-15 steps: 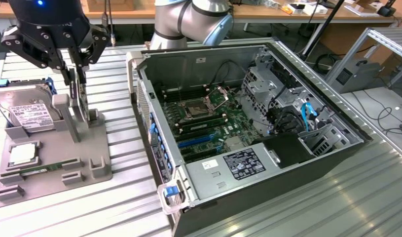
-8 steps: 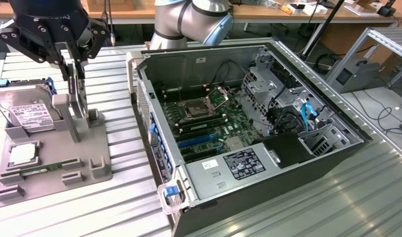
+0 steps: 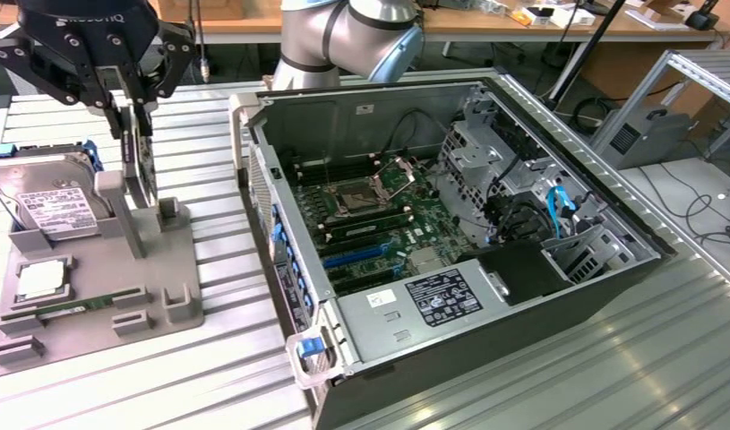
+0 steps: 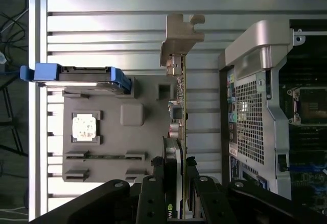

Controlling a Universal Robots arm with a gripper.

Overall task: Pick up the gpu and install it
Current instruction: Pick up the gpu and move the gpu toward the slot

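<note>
Tool (image 3: 135, 107) at 10 o'clock in the exterior view, fingers closed from both sides on the upper edge of the gpu (image 3: 145, 166) — the thin dark card hangs upright beside the grey post of the fixture tray (image 3: 161, 269). Its lower edge hangs clear of the tray. Wrist view: the tool (image 4: 179, 157) pinches the gpu (image 4: 180, 98) seen edge-on, with its silvery end bracket (image 4: 180, 35) at the far end and the computer case (image 4: 250, 116) just beside it. On the tray, in the exterior view, the hard drive (image 3: 48, 202) lies at 9 o'clock of the gpu and a small square chip (image 3: 39, 279) at 7 o'clock. The case (image 3: 377, 98) lies at 3 o'clock of the tray on the slatted bench (image 3: 221, 376) — side open, motherboard exposed.
</note>
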